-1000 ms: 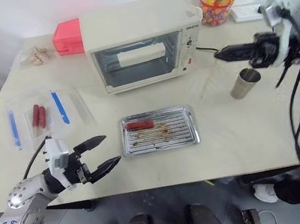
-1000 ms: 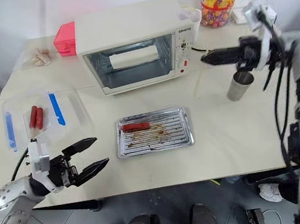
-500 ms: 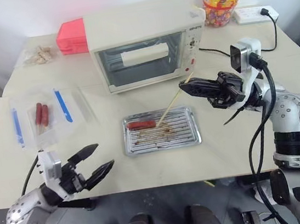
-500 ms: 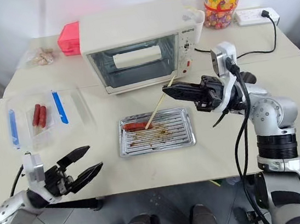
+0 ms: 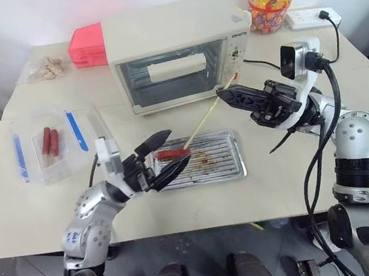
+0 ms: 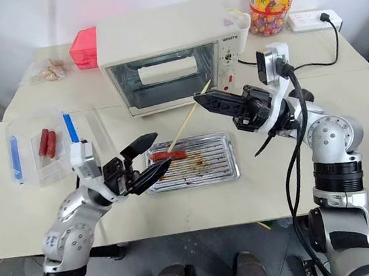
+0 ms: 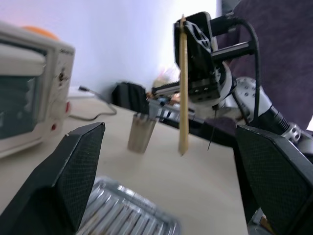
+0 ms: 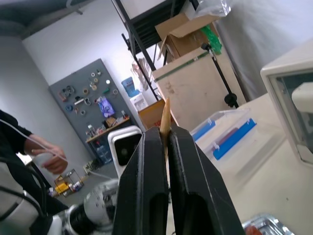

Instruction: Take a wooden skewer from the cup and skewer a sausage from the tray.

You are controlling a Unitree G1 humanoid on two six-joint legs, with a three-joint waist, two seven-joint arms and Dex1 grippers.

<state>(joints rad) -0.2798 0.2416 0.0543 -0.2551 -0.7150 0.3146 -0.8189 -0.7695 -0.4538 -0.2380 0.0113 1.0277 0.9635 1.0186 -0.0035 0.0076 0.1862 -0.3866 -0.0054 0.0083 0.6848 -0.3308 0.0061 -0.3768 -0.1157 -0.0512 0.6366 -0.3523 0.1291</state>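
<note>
Jaws beside toaster oven (image 5: 174, 52), tray (image 5: 226, 166)

The two head cameras look from above the table's (image 5: 326, 180) near edge, forward and down, taking in the whole top back to the far edge; both share the tray (image 5: 232, 166) at the middle. The left wrist camera sits low, close over the tray's near end, facing the right gripper (image 7: 188, 34) and the cup (image 7: 142, 132). The right wrist camera looks along its fingers (image 8: 146, 186) across the table's left side into the room.
</note>
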